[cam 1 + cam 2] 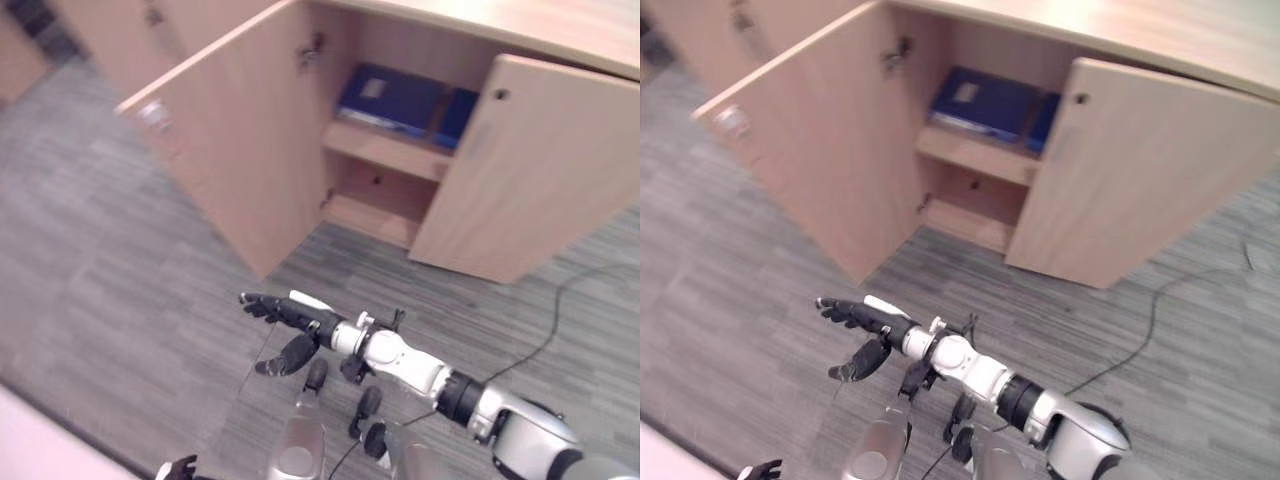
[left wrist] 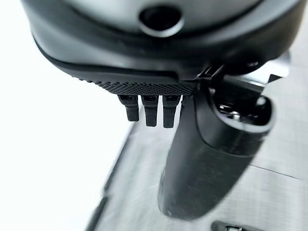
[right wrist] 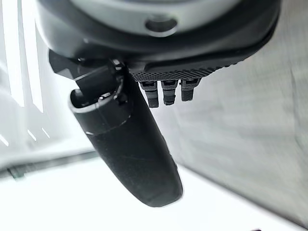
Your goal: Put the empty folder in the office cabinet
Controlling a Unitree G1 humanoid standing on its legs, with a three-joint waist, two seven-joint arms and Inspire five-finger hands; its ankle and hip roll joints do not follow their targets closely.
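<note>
Reaching across the grey carpet (image 1: 120, 330), the robot's right hand (image 1: 285, 320) hangs low in front of the cabinet with its dark fingers stretched out flat and its thumb dropped loose. It grips nothing, and its wrist view shows the same relaxed, empty hand. At the lower edge, the left hand (image 1: 180, 467) shows as a few dark fingertips, straight and holding nothing in its own wrist view. Further back stands the pale wooden office cabinet (image 1: 400, 180), the left door (image 1: 235, 140) swung wide and the right door (image 1: 530, 170) slightly ajar, giving clear access. On its upper shelf (image 1: 385, 150) lies a dark blue flat folder (image 1: 390, 98), apparently already put away; the job looks finished.
</note>
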